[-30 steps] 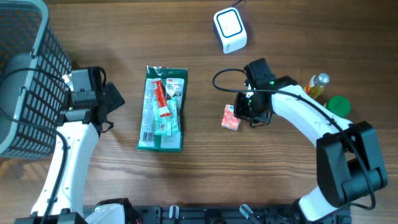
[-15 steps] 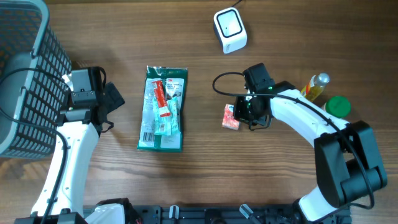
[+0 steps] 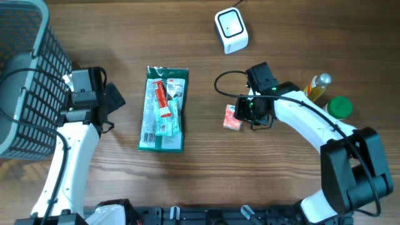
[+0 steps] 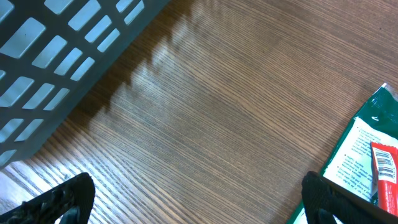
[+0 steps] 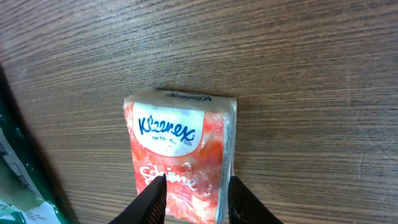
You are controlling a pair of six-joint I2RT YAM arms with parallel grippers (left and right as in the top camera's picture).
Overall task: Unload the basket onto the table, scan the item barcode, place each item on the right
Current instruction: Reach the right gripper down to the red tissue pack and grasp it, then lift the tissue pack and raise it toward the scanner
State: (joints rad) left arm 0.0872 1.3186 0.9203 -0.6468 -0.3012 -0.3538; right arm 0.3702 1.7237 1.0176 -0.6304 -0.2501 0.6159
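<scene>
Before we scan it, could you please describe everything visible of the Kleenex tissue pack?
The Kleenex tissue pack is a soft plastic-wrapped packet, orange-red patterned with a white logo label. It lies flat on the wooden table, apart from the green package. The right pincer sits over one end, fingers apart; contact unclear.

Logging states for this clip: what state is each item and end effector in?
Kleenex pack: flat on table, label up.
Green package: flat, untouched.
Scanner: nothing held before it.
Left end effector: wide open, empty.
Right end effector: partly open over the Kleenex pack.
</scene>
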